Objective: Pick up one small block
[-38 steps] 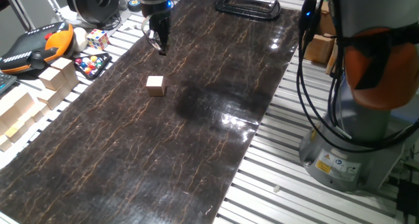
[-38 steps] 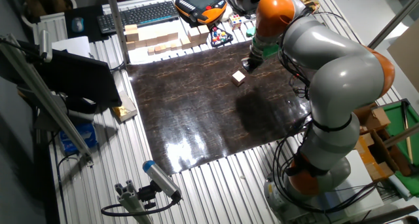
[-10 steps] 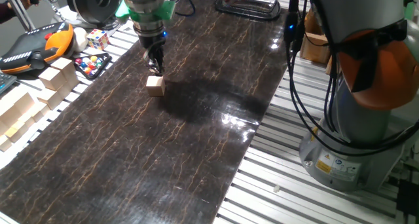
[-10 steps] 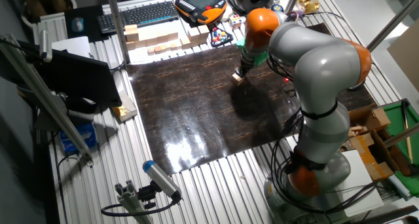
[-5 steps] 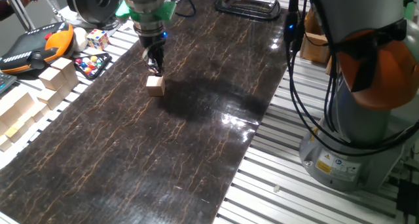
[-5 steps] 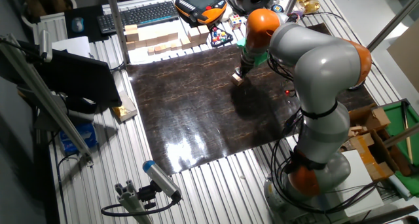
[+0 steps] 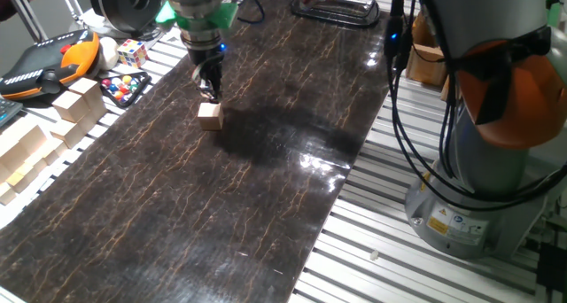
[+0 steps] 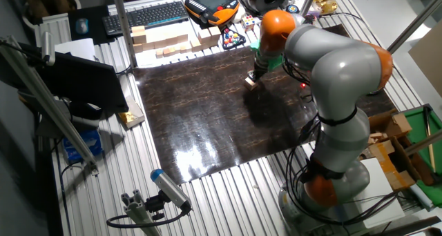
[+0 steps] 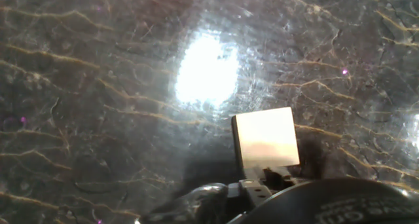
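Note:
The small block [image 7: 210, 115], a light-tan wooden cube, lies on the dark marbled mat [image 7: 266, 179]; it also shows in the other fixed view [image 8: 252, 83]. My gripper [image 7: 211, 92] hangs just above its far edge, fingers pointing down and drawn together, holding nothing. The other fixed view shows the gripper [image 8: 254, 76] close over the block. In the hand view the block [image 9: 265, 137] sits low and right of centre, right in front of the fingertips [image 9: 258, 183] at the bottom edge.
Larger pale wooden blocks [image 7: 75, 99], a multicoloured puzzle cube [image 7: 132, 52], a tray of coloured balls [image 7: 124, 86] and an orange pendant [image 7: 53, 59] lie left of the mat. A black clamp [image 7: 335, 6] lies at the mat's far end. The arm's base [image 7: 469, 205] stands right.
Since 3.8 s ago the gripper has come down from higher up to just above the block. Over the last second almost nothing moved.

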